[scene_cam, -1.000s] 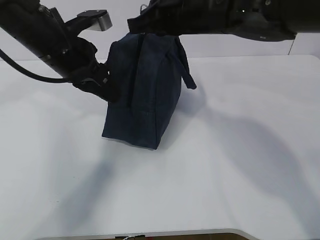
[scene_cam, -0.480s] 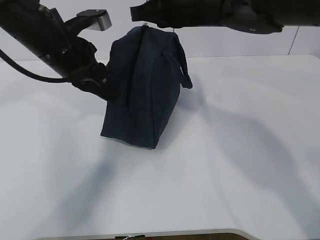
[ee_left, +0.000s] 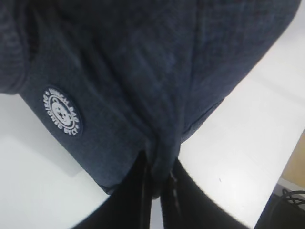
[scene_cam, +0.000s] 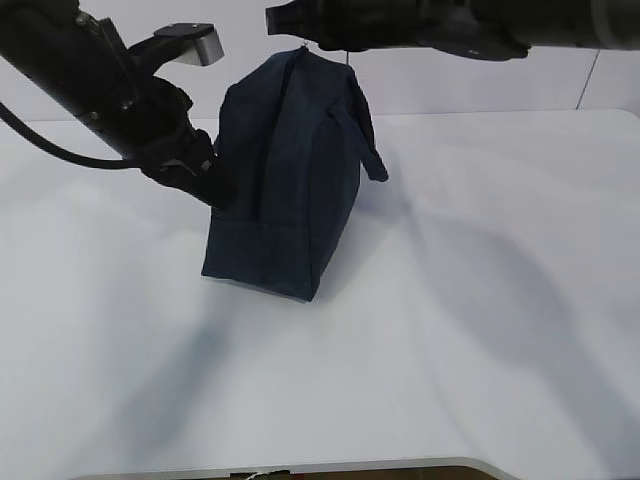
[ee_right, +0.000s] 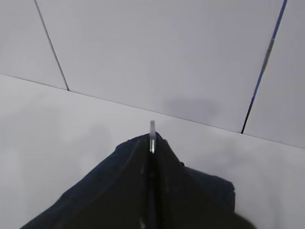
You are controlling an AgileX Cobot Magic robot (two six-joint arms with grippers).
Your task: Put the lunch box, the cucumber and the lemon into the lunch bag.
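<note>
Exterior view, bag: the bag (scene_cam: 285, 180) stands upright on the white worktop (scene_cam: 450, 330), between the two arms; dark navy woven cloth, soft and slightly slumped, with a stitched seam near the base.
Exterior view, handle: a loop handle (scene_cam: 362, 130) droops down the side away from the left gripper.
Exterior view, left gripper: the left gripper (scene_cam: 215, 180) presses into the bag's side; its tips are lost against the dark cloth here.
Exterior view, right gripper: the right gripper (scene_cam: 300, 22) sits just above the bag's top ridge; whether it grips anything cannot be told from this view.
Exterior view, progress: no lunch box, cucumber or lemon lies on the worktop, and the top looks closed, so I judge the packing done and the zipping at or near its end; the contents themselves are hidden.

Left wrist view, grip: the left gripper (ee_left: 159, 183) is nearly closed, pinching a fold of the bag's cloth between its dark fingers (ee_left: 136, 191).
Left wrist view, cloth: coarse navy weave, creased into ridges running away from the gripper.
Left wrist view, logo: a small round white logo (ee_left: 61, 111) sits on the cloth, off to one side of the pinched fold.

Right wrist view, zipper: no zipper line shows ahead of the gripper along the bag's peaked ridge.
Right wrist view, pull: a thin metal ring pull (ee_right: 152, 130) stands up at the tips of the gripper's fingers.
Right wrist view, gripper: the dark fingers are in frame, closed together at the metal pull.
</note>
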